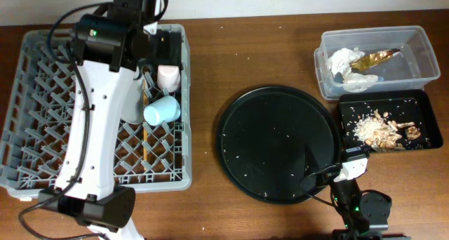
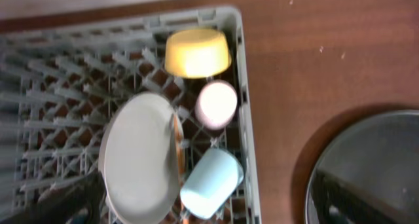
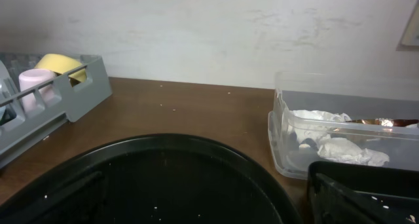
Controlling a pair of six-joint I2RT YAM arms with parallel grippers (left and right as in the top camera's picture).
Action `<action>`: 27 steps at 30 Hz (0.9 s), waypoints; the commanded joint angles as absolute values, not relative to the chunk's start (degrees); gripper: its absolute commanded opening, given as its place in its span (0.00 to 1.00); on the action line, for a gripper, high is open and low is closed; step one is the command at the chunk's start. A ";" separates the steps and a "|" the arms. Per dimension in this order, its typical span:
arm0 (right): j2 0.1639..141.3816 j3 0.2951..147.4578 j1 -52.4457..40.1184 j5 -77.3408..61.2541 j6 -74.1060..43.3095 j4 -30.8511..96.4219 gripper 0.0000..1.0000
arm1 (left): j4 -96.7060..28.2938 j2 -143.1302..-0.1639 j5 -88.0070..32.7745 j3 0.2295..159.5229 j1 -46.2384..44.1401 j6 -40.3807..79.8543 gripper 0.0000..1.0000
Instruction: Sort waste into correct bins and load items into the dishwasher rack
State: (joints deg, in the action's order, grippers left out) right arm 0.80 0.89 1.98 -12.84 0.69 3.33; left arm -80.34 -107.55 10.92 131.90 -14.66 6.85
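By my reading, everything the task names is already placed. Inside the dishwasher rack (image 2: 65, 86) the pale plate (image 2: 141, 158) stands on edge among the pegs, with the chopsticks (image 2: 177, 145) along its rim. The blue cup (image 2: 211, 183) lies on its side close by, and the pink cup (image 2: 216, 104) and yellow bowl (image 2: 198, 52) sit toward the rack's corner. Well apart from the rack, beyond the round black tray (image 1: 273, 142), the clear tub (image 1: 421, 57) holds the napkins (image 1: 344, 60) and wrapper (image 1: 379, 56), and the black tray (image 1: 428, 103) holds the food scraps (image 1: 382, 130). The left arm (image 1: 98, 107) hangs over the rack. The right gripper's fingers do show, and both grippers are spread open. The step in hand is probably getting the left arm clear. It should rise straight up first, staying off the plate rim and chopsticks, and only then swing away from the rack.
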 commanded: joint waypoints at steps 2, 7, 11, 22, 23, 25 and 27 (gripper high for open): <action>0.21 0.32 1.56 -13.32 1.08 3.18 0.98 | -44.53 -87.53 -1.61 98.70 -8.38 5.23 0.99; 0.19 0.32 1.56 -13.30 1.08 3.18 0.98 | -2.85 -57.74 -11.33 41.91 0.67 -9.93 1.00; 0.19 0.32 1.56 -13.30 1.08 3.18 0.98 | 7.09 -27.81 -8.93 11.97 3.97 -13.82 0.99; 0.19 0.32 1.56 -13.30 1.08 3.16 0.98 | -4.08 -0.27 -5.56 0.49 3.92 -13.37 0.99; 0.19 0.32 1.56 -13.30 1.08 3.18 0.99 | -4.10 -0.34 -5.56 0.49 3.92 -13.37 0.99; 0.19 0.32 1.56 -13.30 1.08 3.18 0.99 | -4.12 -0.34 -5.54 0.51 3.92 -13.37 0.99; 0.21 0.32 1.56 -13.30 1.08 3.18 0.98 | -4.12 -0.34 -5.56 0.51 3.92 -13.37 0.99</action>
State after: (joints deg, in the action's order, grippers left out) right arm 0.62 0.73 1.87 -13.02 0.69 3.07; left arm -3.84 -0.73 -5.93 0.71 3.73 -12.88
